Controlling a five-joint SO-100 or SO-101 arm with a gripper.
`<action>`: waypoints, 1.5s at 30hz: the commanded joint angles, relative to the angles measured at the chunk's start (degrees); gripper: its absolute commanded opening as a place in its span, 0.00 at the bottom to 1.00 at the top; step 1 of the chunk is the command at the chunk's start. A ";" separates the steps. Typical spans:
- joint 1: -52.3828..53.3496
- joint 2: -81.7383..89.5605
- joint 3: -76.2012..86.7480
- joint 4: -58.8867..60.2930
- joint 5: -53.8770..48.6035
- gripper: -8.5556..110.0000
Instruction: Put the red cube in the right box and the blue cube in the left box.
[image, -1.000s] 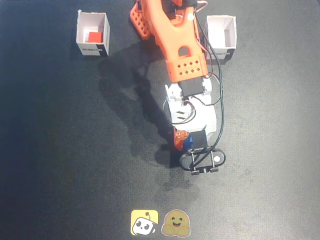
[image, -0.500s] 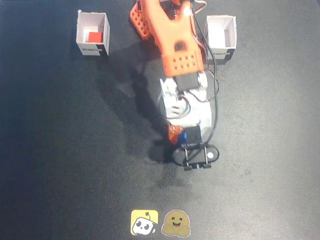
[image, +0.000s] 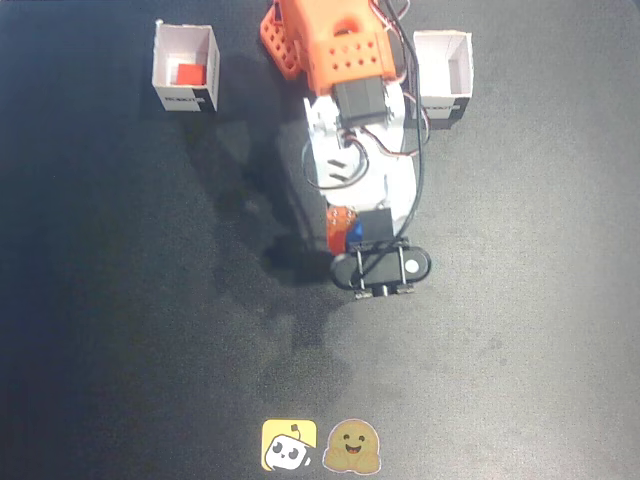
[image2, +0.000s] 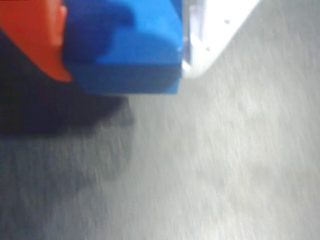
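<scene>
The fingers (image2: 122, 47) are clamping the blue cube (image2: 125, 45) above the tabletop (image: 120, 330); a shallow hold risks dropping it.

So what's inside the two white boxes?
In the fixed view, the box on the left has the red cube inside. The box on the right shows only white walls, but the arm's cables cover its left edge, so that bit is hidden.

Your arm (image: 345, 60): orange perforated upper shell, white lower links, black servo block, looping black and red cables.
</scene>
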 joint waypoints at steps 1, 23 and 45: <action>-0.44 5.62 0.26 2.72 -0.09 0.15; -15.64 17.40 -3.87 21.97 3.96 0.14; -40.96 20.48 1.67 27.69 18.54 0.14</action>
